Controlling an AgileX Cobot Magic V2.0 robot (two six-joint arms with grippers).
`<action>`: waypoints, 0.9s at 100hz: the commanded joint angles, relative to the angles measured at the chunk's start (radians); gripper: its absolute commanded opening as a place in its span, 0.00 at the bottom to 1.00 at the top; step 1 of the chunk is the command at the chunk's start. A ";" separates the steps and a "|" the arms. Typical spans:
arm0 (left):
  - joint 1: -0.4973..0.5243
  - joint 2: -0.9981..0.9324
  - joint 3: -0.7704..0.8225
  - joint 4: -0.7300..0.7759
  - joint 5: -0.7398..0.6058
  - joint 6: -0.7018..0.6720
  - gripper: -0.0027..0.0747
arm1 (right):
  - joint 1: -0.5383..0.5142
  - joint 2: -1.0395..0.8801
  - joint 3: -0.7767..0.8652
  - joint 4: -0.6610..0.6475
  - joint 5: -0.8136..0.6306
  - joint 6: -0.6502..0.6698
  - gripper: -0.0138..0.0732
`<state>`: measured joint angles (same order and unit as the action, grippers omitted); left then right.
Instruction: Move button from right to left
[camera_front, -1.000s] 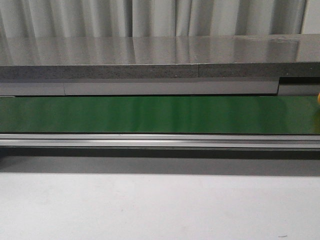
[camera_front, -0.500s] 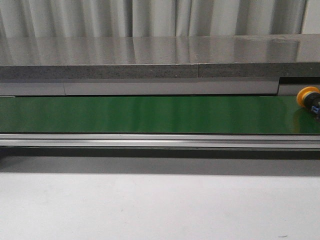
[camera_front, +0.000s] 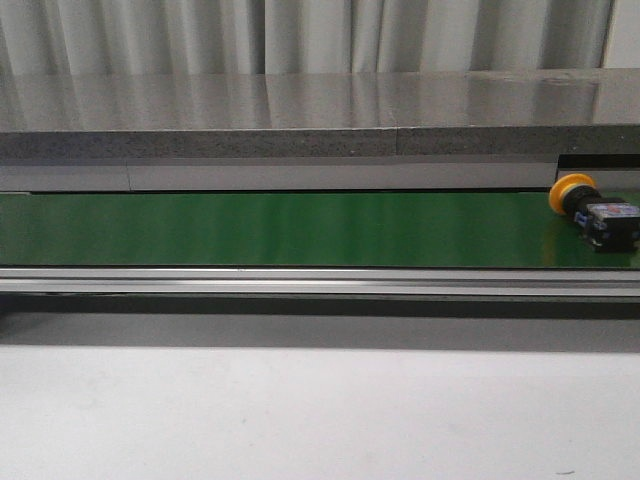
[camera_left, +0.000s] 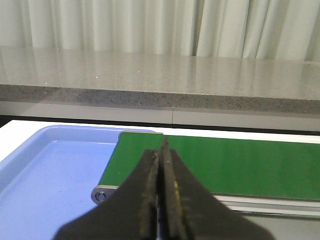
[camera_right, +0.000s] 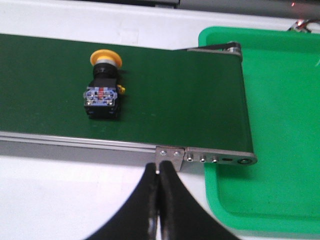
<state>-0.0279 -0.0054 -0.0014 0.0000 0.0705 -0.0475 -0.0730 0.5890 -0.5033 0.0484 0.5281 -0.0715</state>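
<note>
Now fully in frame after edging in from the right, the button (camera_front: 594, 214) lies on its side at the right end of the smooth green conveyor belt (camera_front: 300, 228), round yellow-orange cap toward the far rail, boxy black body showing small bluish marks. Both the left gripper (camera_left: 161, 167) and right gripper (camera_right: 160, 182) hang with jaws pressed together, empty. Blue tray (camera_left: 45, 170) and green tray (camera_right: 280, 125) are cut off at the edges of the wrist views.

Dark left gripper (camera_left: 161, 200), bottom centre, fingers pressed together. Pale blue plastic tray (camera_left: 45, 185), lower left. Green conveyor belt (camera_left: 230, 167), centre right. Grey speckled stone counter (camera_left: 160, 75), upper frame.
</note>
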 joint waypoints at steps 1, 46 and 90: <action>0.003 -0.031 0.045 0.000 -0.079 -0.004 0.01 | 0.001 -0.075 0.024 -0.004 -0.117 -0.002 0.08; 0.003 -0.031 0.045 0.000 -0.079 -0.004 0.01 | 0.001 -0.433 0.160 -0.004 -0.023 -0.002 0.08; 0.003 -0.031 0.045 0.000 -0.079 -0.004 0.01 | 0.001 -0.564 0.160 -0.001 -0.007 -0.002 0.08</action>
<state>-0.0279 -0.0054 -0.0014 0.0000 0.0705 -0.0475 -0.0730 0.0154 -0.3202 0.0484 0.5868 -0.0715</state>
